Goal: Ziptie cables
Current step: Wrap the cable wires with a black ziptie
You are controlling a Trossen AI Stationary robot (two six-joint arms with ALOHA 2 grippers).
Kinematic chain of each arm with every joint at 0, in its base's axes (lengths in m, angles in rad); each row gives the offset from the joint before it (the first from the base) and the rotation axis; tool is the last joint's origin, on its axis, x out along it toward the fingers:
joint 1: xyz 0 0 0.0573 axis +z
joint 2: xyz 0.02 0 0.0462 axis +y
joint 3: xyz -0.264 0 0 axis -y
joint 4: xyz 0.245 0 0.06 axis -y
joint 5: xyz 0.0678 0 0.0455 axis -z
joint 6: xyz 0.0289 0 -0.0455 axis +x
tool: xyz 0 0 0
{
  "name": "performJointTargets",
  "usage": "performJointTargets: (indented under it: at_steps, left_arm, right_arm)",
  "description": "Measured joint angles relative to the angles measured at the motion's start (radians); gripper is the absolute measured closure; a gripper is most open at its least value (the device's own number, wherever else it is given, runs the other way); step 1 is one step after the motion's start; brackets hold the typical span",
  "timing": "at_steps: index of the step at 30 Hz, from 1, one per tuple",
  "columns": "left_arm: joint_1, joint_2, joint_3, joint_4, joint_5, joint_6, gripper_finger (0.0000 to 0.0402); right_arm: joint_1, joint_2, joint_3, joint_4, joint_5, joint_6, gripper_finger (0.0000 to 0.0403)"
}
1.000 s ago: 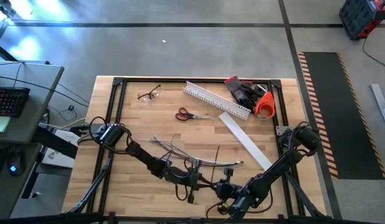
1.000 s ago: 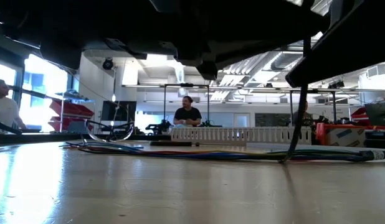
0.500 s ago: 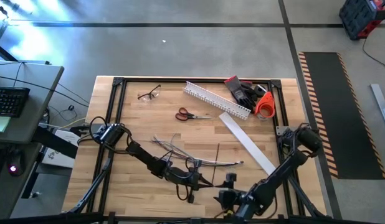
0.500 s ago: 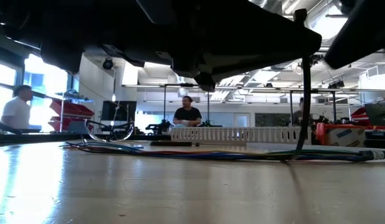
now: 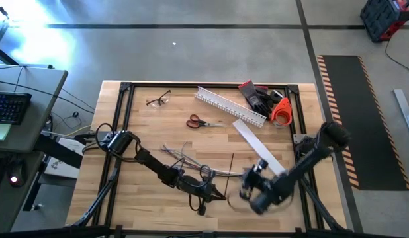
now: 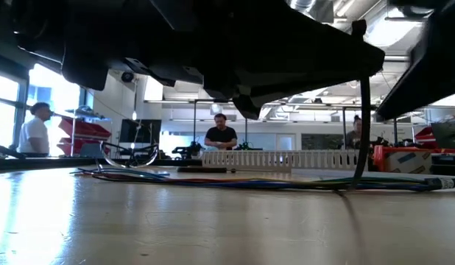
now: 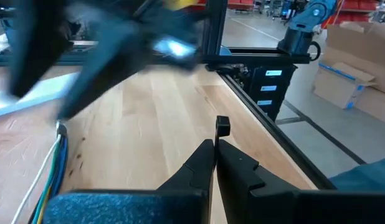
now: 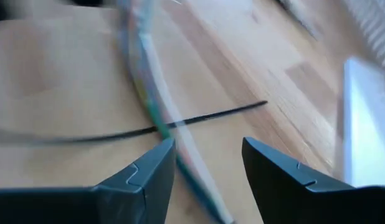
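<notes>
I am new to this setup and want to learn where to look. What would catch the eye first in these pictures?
First, the two dark arms meeting at the table's near edge: the left claw, shut, is held above the table, and the right claw, open and empty, is just beside it. A thin black ziptie crosses the bundle between them. Far back lie red-handled scissors, safety glasses and a white slotted duct.

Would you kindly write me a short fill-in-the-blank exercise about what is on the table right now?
1. The right hand has its fingers ____.
2. The left hand is shut on the head of the black ____.
3. The scissors have ____ handles.
4. In the right wrist view, the ziptie lies ____ the cables.

Missing words: open; ziptie; red; across
</notes>
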Motion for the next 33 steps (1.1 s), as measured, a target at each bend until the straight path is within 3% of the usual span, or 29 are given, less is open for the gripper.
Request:
performJointTargets:
  at_steps: [7, 12, 16, 25, 33]
  left_arm:
    - [0.004, 0.0, 0.0, -0.025, 0.006, -0.009, 0.0401]
    - [0.004, 0.0, 0.0, -0.032, 0.002, -0.019, 0.0401]
    - [0.004, 0.0, 0.0, -0.038, -0.018, -0.024, 0.0401]
    - [0.011, 0.0, 0.0, -0.039, -0.022, -0.024, 0.0401]
    - [0.011, 0.0, 0.0, -0.039, -0.022, -0.024, 0.0401]
  right_arm:
    - [-0.281, -0.144, -0.422, 0.771, -0.242, -0.312, 0.0206]
    - [-0.422, -0.169, -0.638, 1.155, -0.298, -0.334, 0.0167]
    - [-0.475, -0.168, -0.7, 1.237, -0.34, -0.32, 0.0151]
    - [-0.492, -0.153, -0.668, 1.243, -0.485, -0.342, 0.0149]
    - [-0.49, -0.068, -0.615, 1.255, -0.5, -0.379, 0.0149]
